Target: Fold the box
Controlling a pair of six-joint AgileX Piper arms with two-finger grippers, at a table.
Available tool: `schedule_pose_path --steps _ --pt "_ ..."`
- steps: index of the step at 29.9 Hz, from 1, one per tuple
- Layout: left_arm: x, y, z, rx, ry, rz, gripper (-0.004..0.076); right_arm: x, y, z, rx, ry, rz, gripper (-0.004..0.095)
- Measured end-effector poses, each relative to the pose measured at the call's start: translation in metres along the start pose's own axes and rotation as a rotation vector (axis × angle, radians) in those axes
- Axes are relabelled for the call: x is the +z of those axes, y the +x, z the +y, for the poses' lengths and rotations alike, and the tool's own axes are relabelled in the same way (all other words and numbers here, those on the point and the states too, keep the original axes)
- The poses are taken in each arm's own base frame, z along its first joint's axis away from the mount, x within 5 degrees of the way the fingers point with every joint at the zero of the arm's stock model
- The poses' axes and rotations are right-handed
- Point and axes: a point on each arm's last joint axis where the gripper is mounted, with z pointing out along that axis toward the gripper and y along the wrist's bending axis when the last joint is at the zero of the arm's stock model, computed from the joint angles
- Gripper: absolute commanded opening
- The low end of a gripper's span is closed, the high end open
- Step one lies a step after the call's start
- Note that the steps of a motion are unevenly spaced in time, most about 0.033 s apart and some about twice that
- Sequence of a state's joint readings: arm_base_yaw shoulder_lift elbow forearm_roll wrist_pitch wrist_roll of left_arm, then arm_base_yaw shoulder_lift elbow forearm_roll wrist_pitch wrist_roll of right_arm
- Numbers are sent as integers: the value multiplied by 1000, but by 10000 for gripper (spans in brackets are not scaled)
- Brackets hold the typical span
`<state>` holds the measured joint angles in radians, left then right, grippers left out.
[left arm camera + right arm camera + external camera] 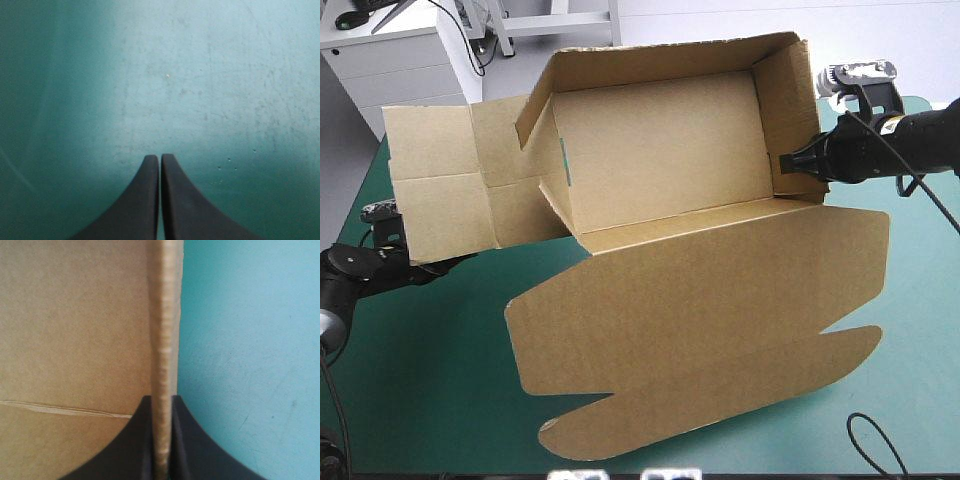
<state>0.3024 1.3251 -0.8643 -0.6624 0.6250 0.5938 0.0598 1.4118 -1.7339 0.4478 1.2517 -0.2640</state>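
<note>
Teal-green cover (430,390) takes up the whole table, and the brown box (660,150) is held up, tilted, over its middle and far part, half built.

The lid (710,330) is its biggest piece. It slopes down toward the near edge, with its rounded tuck flap nearest. Beyond it the base is walled on two sides: the far wall (670,60) stands up, and so does the right wall (790,110). The left panel (440,190) is not raised. It splays out to the left with its flaps, over the left arm.

The step in hand looks like wall-raising. The right gripper (161,399) is clamped on the top edge of the right wall, board pinched between its fingers, and holds the wall upright. The left gripper (160,156) has its fingers pressed together on nothing, low over bare cover near the left edge.

The next move probably calls for the left gripper to get under the left panel and swing it upright, then tuck the flaps while the right wall is steadied.
</note>
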Motion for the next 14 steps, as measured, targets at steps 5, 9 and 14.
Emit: schedule_pose_path --steps 5,9,14 --pt "9 1 -16 20 106 20 -8 1 0 6 -20 -17 2 -19" --pt "9 -2 -34 -7 222 13 -8 3 0 11 -41 -29 6 -18" --pt "1 -12 -48 -43 338 -6 -8 13 -1 6 -36 -28 31 -17"
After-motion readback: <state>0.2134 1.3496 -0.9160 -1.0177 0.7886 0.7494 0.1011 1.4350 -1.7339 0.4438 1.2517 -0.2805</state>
